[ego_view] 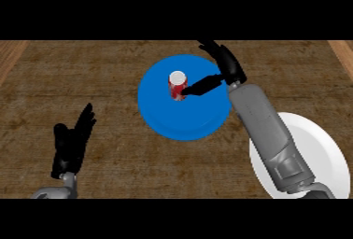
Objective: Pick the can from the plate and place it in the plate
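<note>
red can (178, 85) w/ silver top stands upright on the blue plate (172, 119), left of centre. right hand (224, 65) is over the plate's right side, thumb touching the can's side, fingers straight & spread, not curled round it. white plate (324, 149) lies at right, partly under the right forearm. left hand (72, 140) rests open at lower left, fingers up.

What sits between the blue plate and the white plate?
In the head view, the right forearm crosses the gap between the blue plate and the white plate; beneath it only bare counter shows.
</note>
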Action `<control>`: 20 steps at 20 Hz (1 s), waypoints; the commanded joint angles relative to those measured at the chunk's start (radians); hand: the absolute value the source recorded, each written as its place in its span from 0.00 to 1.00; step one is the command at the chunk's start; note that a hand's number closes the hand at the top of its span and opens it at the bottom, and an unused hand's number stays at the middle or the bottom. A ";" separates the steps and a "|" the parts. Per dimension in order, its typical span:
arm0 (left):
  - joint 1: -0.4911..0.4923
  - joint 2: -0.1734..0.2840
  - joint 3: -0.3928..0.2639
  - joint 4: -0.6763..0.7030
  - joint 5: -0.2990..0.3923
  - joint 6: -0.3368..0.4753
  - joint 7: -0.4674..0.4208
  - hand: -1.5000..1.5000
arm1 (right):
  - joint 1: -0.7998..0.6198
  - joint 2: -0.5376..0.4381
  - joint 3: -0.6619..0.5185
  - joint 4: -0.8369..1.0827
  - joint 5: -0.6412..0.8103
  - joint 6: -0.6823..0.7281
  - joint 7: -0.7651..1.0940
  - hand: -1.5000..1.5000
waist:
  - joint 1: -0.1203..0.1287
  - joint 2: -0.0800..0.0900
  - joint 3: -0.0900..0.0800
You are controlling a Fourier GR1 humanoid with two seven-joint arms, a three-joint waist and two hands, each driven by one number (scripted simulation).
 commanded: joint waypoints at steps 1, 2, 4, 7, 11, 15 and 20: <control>-0.038 0.003 0.017 0.065 -0.009 -0.010 -0.040 0.50 | 0.050 -0.052 -0.038 0.007 -0.055 0.108 -0.084 0.00 | -0.003 0.000 -0.001; -0.026 0.015 0.027 0.008 0.007 -0.022 0.012 0.50 | 0.030 -0.009 -0.034 -0.017 -0.059 0.084 -0.048 0.00 | 0.000 -0.002 -0.001; -0.010 0.012 0.021 0.003 -0.003 -0.021 0.011 0.50 | 0.082 -0.020 -0.036 0.006 -0.065 0.112 -0.124 0.00 | 0.001 -0.001 0.000; 0.032 -0.041 -0.031 -0.087 -0.044 0.031 0.059 0.50 | 0.037 -0.024 -0.044 0.020 -0.060 0.100 -0.134 0.00 | 0.004 -0.002 0.000; 0.014 0.003 0.015 -0.056 -0.025 -0.028 0.032 0.50 | 0.087 -0.032 -0.026 -0.009 -0.050 0.127 -0.156 0.00 | 0.001 -0.002 -0.001; -0.031 -0.033 0.006 0.027 -0.032 -0.022 0.007 0.50 | 0.077 0.008 -0.018 0.129 0.000 0.019 -0.265 0.00 | 0.006 0.002 -0.001; 0.001 -0.073 -0.017 0.008 -0.064 0.019 0.001 0.50 | 0.067 0.018 -0.008 0.159 0.047 -0.077 -0.234 0.00 | 0.009 0.002 -0.001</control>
